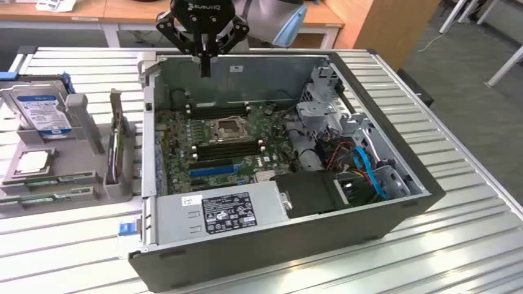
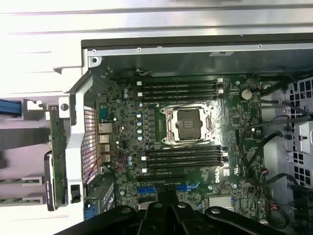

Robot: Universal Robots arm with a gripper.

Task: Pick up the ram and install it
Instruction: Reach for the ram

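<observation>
Shut and empty above the computer case, the claw needs, I reckon, opening and squaring across the thin faces of the ram on the grey tray.

Open computer case on the slatted metal counter, under the jaws. Motherboard on its floor. Empty processor socket nearly below the jaws; blue expansion slot farther off, labelled power supply beyond that. Blue cable well off toward the exterior view's right. Grey holder off toward the exterior view's left, carrying a hard drive and what may be a processor chip.
</observation>
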